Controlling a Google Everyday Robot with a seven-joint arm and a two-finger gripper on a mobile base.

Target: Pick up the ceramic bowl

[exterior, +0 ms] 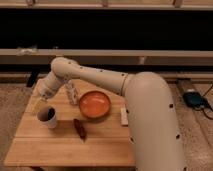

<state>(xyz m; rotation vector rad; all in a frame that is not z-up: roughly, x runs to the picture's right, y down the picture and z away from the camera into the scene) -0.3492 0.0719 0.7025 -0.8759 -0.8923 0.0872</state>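
Note:
The ceramic bowl, round, shallow, glossy orange with a darker rim, sits upright near the middle of the wooden table. My arm reaches from the lower right up over the table and bends down at the far left. My gripper hangs at the table's left side, just above and behind the white cup with a dark inside. It is well to the left of the bowl and apart from it. A faint, clear, cup-like object seems to be in its grasp.
A small clear bottle stands just left of the bowl. A dark reddish-brown object lies in front of the bowl. A small white block lies to the bowl's right. A dark device lies on the floor at right.

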